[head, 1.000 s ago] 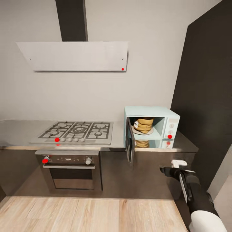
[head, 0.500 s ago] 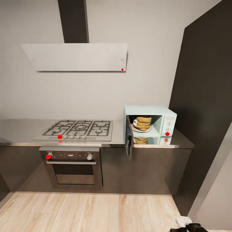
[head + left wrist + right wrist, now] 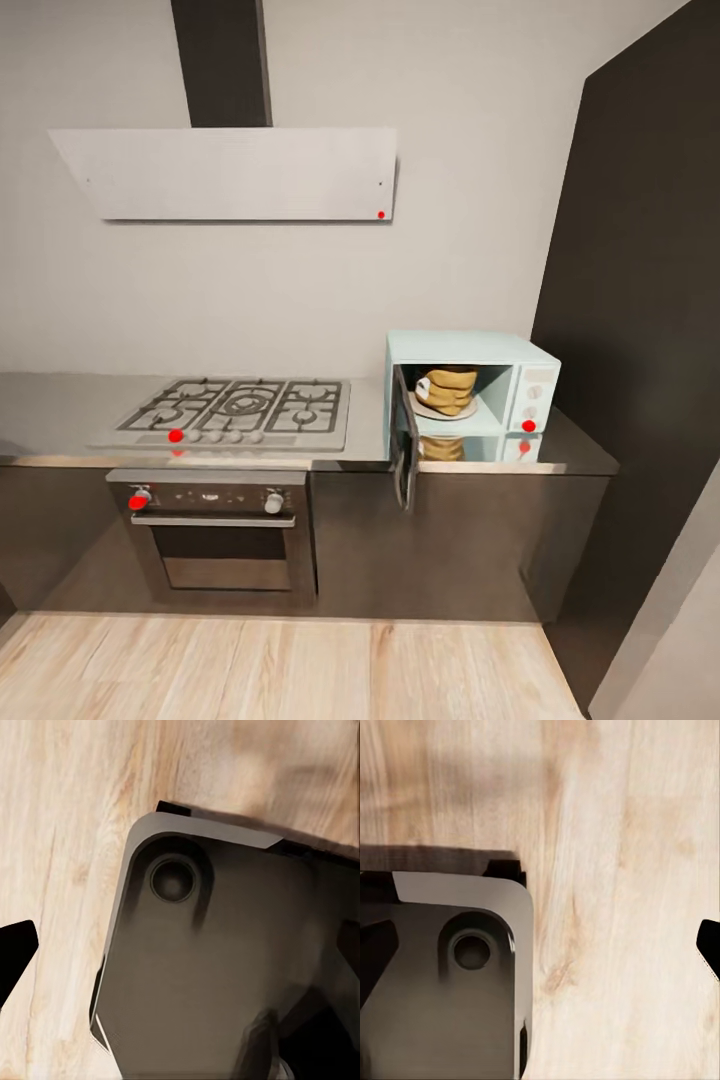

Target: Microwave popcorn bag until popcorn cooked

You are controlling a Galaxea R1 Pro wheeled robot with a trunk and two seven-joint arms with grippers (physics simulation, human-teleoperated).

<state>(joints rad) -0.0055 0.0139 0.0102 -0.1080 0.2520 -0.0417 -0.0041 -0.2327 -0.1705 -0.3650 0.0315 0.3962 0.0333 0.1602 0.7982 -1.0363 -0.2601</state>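
The pale mint-blue microwave stands at the right end of the grey countertop, its dark glass door swung open toward me. Inside, the mustard-tan popcorn bag rests on the round beige turntable; the worktop below mirrors it. No kernels can be made out. My left gripper hangs open over my own grey base and the wood floor, with one black fingertip at the frame's edge. My right gripper is open too, nothing between its fingers.
A steel gas hob sits left of the microwave, above a black-and-steel oven. A white slab hood hangs on the wall. A tall dark cabinet closes the right side. Light wood floor lies before the counter.
My right arm, raised at the lower right a second ago, has dropped out of the head view. The camera pulled back, then returned. The bag stays in the microwave.
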